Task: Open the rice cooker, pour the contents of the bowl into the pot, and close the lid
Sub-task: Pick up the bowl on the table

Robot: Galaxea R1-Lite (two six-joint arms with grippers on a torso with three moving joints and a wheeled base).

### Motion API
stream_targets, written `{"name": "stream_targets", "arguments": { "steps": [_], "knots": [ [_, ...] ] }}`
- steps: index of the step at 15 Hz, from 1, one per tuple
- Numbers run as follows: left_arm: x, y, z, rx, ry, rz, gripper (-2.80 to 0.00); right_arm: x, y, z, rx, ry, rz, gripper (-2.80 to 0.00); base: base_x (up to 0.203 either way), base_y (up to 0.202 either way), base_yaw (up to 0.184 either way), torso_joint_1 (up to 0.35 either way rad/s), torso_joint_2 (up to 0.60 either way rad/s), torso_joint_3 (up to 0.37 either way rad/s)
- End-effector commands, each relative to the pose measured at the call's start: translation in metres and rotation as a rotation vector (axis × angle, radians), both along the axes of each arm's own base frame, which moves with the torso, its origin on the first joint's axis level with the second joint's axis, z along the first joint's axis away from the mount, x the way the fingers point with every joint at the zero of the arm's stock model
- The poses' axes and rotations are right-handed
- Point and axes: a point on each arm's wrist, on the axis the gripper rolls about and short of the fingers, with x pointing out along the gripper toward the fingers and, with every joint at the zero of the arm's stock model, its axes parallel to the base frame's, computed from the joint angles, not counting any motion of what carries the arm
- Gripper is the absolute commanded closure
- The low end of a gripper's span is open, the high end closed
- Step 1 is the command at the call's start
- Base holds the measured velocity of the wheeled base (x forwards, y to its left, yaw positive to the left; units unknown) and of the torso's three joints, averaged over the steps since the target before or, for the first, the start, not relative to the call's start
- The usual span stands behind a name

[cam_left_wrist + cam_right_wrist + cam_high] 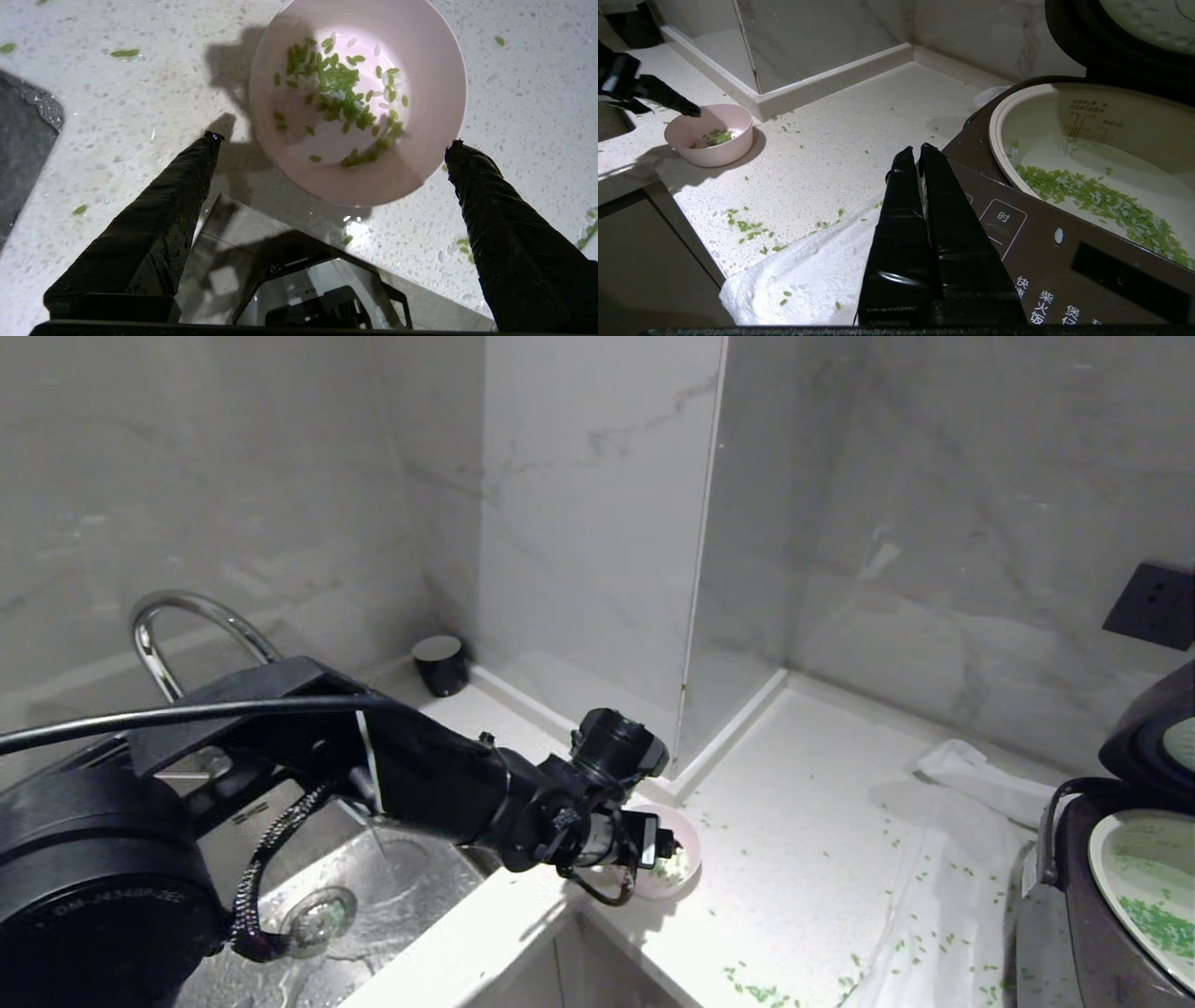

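Hovering over bowl, left gripper, fingers spread wide, nothing held; bowl near counter edge beside sink, probably light, rigid, slick; best pinched at rim. Green grains countable only from left wrist; right gripper pressed together; rice cooker open, grains already in pot, clearest from right wrist.

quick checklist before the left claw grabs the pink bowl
1. Left claw open wide enough for the bowl: ok.
2. Bowl upright on the counter, green grains inside: ok.
3. Bowl centred between the fingers: not ok, it sits ahead of the tips.
4. Lid up, pot exposed: ok.
5. Right claw shut, parked by the rice cooker, off the path: ok.
6. Counter free of spilled grains: not ok.
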Motion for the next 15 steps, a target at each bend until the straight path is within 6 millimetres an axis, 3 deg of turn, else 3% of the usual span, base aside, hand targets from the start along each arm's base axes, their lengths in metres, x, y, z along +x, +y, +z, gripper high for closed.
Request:
{"name": "stream_targets", "arguments": {
  "steps": [1,4,15],
  "knots": [
    [0.008,-0.010,-0.019,0.023,0.023,-0.001,-2.80,0.000,0.000,-0.001,-0.001,0.003,0.001,0.00,0.000,0.000,0.000,0.000,0.00,0.000],
    [0.009,-0.016,-0.037,0.062,0.056,-0.008,-2.80,0.000,0.000,0.000,-0.001,0.001,0.001,0.00,0.000,0.000,0.000,0.000,0.00,0.000],
    [0.026,-0.009,-0.055,0.121,0.058,0.049,-2.80,0.000,0.000,0.000,0.000,0.002,0.001,0.00,0.000,0.000,0.000,0.000,0.00,0.000]
  ]
}}
